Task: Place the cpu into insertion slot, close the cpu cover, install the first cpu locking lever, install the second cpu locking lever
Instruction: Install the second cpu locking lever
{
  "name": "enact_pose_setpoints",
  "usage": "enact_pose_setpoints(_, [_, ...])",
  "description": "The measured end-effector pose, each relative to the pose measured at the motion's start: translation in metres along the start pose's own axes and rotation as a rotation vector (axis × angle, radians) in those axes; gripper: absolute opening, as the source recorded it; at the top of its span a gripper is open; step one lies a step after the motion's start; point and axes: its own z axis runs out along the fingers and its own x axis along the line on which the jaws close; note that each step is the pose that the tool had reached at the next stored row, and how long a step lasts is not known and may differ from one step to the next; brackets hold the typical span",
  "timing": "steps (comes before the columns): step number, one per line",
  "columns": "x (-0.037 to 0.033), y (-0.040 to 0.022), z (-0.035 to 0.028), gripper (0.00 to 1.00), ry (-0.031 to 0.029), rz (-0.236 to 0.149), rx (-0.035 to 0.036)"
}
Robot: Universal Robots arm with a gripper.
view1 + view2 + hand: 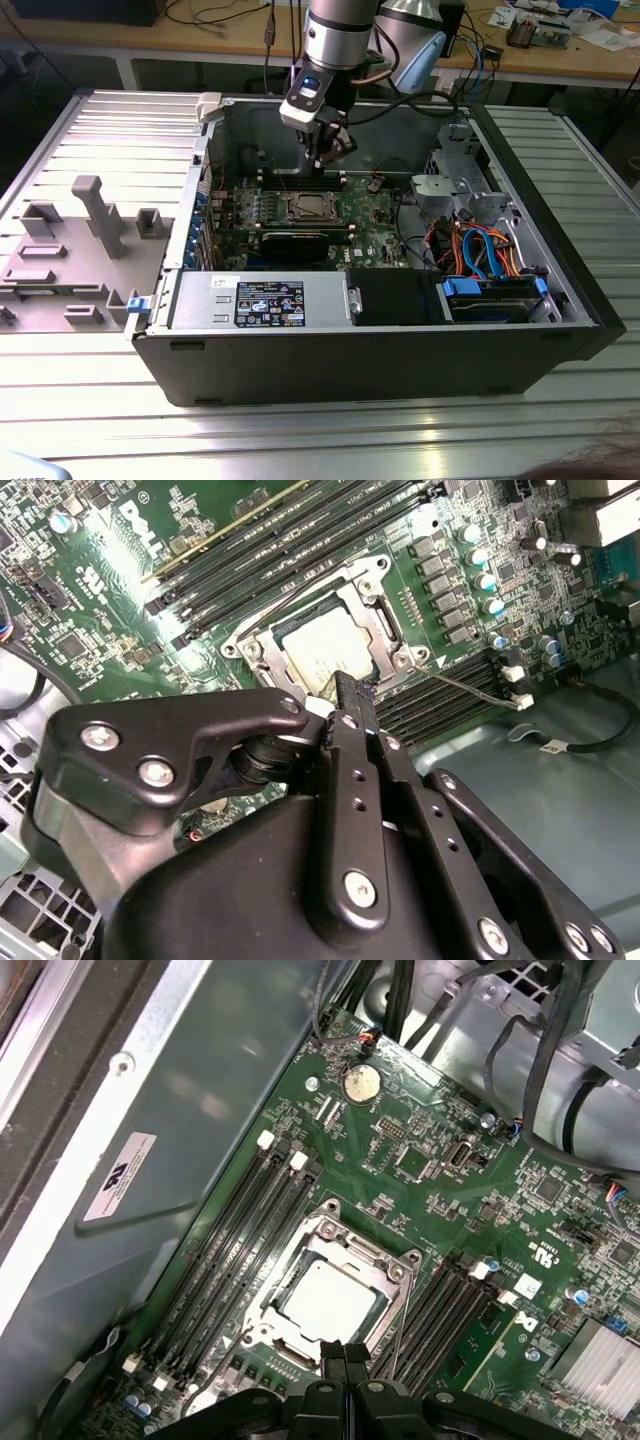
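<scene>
The cpu (330, 1298) lies flat in the insertion slot (327, 1219) on the green board, seen in both wrist views and in the exterior view as a cpu (310, 207) inside the open case. The cpu cover (300, 1256) lies down around the chip, whose silver top (322, 645) shows through the window. A thin locking lever (470, 684) sticks out from the socket's corner over the memory slots. My gripper (343, 1352) hangs just above the socket's edge, shut, with nothing between its fingers. Its tip (352, 685) overlaps one corner of the cover.
The open computer case (400, 350) lies on a ribbed metal table. Long memory slots (240, 1230) flank the socket on both sides. A black graphics card (300, 243) sits in front, cables and drive bays (490, 260) on the exterior view's right. A grey fixture (90, 215) stands on the left.
</scene>
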Motion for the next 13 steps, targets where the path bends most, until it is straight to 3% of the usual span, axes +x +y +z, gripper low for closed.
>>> enact_pose_setpoints(13, [0.0000, 0.0000, 0.0000, 0.11, -0.0053, -0.060, 0.0002])
